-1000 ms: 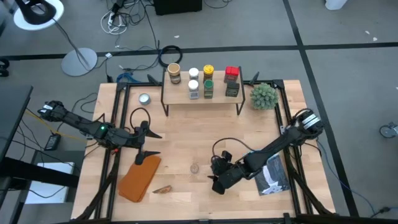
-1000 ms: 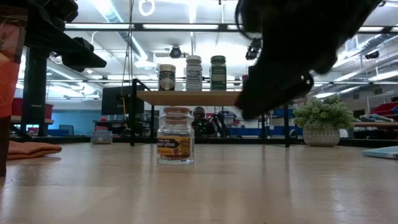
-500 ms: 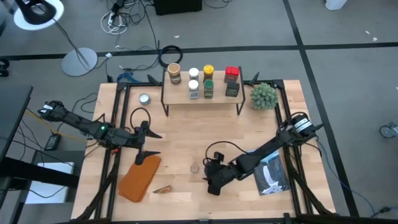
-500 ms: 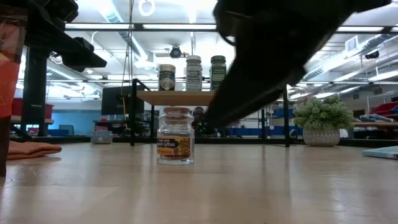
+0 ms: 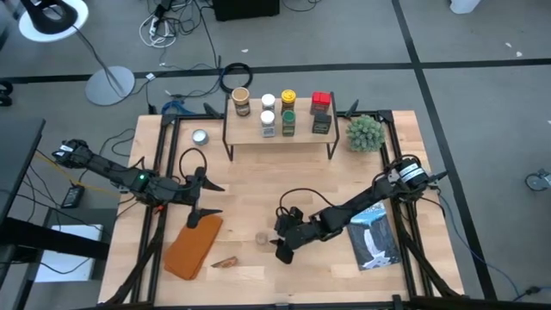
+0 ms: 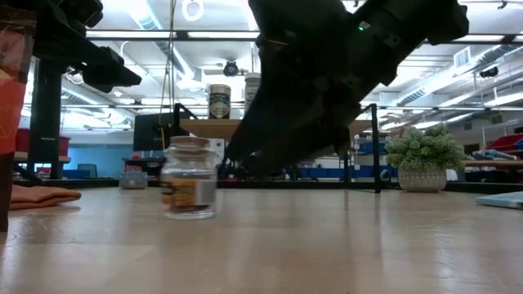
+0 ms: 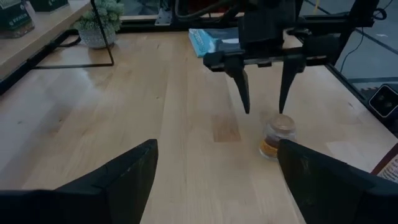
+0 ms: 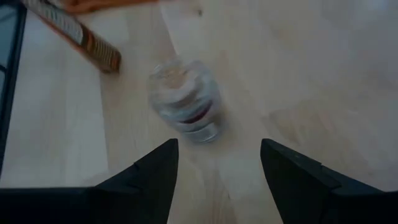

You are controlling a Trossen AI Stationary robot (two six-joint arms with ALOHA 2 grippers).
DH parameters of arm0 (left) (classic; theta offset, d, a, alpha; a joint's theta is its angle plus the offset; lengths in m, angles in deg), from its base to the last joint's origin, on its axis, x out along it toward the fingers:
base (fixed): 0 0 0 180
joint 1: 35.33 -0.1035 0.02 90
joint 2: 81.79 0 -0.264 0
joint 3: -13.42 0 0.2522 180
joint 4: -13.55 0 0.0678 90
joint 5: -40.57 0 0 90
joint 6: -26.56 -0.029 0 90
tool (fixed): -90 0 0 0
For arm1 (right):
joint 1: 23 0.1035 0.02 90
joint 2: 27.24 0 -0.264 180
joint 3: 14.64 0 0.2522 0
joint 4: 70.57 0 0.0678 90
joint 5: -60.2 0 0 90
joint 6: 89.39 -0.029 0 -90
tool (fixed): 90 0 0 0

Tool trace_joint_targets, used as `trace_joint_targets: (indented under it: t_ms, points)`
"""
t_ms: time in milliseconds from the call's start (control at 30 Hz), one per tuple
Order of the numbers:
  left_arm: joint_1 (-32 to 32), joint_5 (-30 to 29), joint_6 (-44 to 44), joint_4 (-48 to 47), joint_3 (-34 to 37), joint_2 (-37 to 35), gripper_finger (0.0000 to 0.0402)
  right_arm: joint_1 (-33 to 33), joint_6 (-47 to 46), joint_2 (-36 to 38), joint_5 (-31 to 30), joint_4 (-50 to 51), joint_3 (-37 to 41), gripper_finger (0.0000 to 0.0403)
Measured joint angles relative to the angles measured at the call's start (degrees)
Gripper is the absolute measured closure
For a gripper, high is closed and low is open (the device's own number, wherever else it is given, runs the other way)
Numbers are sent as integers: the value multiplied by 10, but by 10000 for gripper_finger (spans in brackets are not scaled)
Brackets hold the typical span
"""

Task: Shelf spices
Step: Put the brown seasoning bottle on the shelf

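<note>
**Right hand part open at the loose jar in front of the shelf**

Your worktop [image 5: 250,185] carries the shelf [image 5: 280,131] along its far edge, and everything below is placed from that shelf. On its wooden top you have the spices [image 5: 280,112] already standing in a group: a tan-topped jar, two white-topped ones, a yellow-topped one over a green one, and a red tin over a dark one. Beside the shelf's right end sits a spiky green plant ball [image 5: 365,132]; beside its left end lies a flat round silver tin [image 5: 200,136]. Well in front of the shelf and off past its left end an orange cloth [image 5: 194,244] lies on the wood.

Your right hand [image 5: 277,243] reaches in low, well in front of the shelf's middle, its two fingers [image 7: 244,90] part open and pointing down. The one loose jar [image 5: 261,237], clear with a tan top, stands upright on the worktop just beyond those fingertips, not gripped

Your left hand [image 5: 200,196] waits in front of the shelf's left end, above the cloth, fingers spread and holding nothing
</note>
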Motion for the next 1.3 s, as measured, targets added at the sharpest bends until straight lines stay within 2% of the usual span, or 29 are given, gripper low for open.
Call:
trace_joint_targets:
  t_ms: [133,367,533,667,800,967,1167,1300]
  points:
    - [0,0,0,2,0,0,66,1,7,0,-2,-16,-4,176]
    - [0,0,0,6,0,0,66,5,8,0,-3,34,-42,176]
    - [0,0,0,12,0,0,66,5,3,0,-4,221,-143,183]
    - [0,0,0,14,0,0,66,6,-27,2,-15,314,-209,194]
    - [0,0,0,14,0,0,66,15,-38,2,-24,317,-226,203]
    - [0,0,0,13,0,0,66,37,-125,-25,-19,340,-225,215]
    - [0,0,0,14,0,0,66,71,-220,-93,1,297,-225,225]
    - [0,0,0,17,0,0,66,87,-288,-131,-10,231,-225,236]
